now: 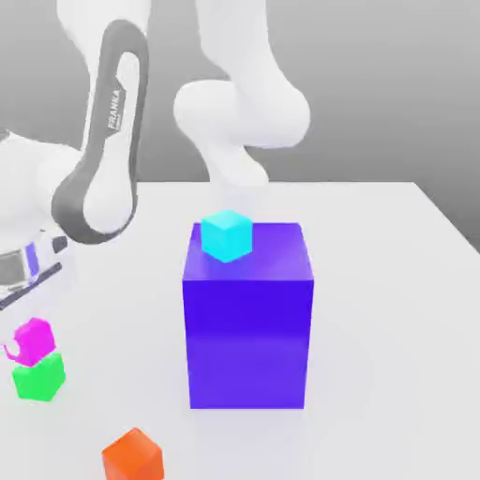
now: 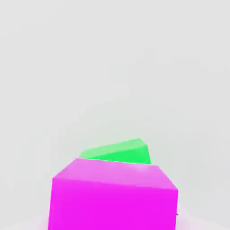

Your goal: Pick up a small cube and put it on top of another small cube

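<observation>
Orange cube (image 1: pixel 132 457) lies nearest. Magenta cube (image 1: pixel 35 339) sits askew on the green cube (image 1: pixel 39 377). Lift your gripper (image 1: pixel 22 298) straight up; you cannot tell its grip.

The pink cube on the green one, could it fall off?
Maybe. In the exterior view the pink cube sits skewed on the green cube, shifted toward that view's left, not squarely centered. A nudge could tip it. The robot arm hangs close above, so bumping the stack seems possible.
</observation>
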Tool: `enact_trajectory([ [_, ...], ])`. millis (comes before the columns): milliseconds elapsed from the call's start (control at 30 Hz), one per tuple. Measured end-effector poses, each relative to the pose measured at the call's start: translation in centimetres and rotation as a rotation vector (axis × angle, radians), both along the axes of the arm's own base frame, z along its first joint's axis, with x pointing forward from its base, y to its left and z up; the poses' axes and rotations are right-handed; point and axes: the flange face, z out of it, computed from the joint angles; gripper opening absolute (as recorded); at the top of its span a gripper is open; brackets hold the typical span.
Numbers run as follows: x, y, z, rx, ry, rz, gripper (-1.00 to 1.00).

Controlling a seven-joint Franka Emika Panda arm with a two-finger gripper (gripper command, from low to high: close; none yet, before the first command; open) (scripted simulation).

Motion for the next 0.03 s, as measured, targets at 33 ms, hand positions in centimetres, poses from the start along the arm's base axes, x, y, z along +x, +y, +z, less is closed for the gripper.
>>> enact_trajectory([
  [33, 0.0, 0.0, 0.0, 0.0, 0.0, 0.0, 1.0],
])
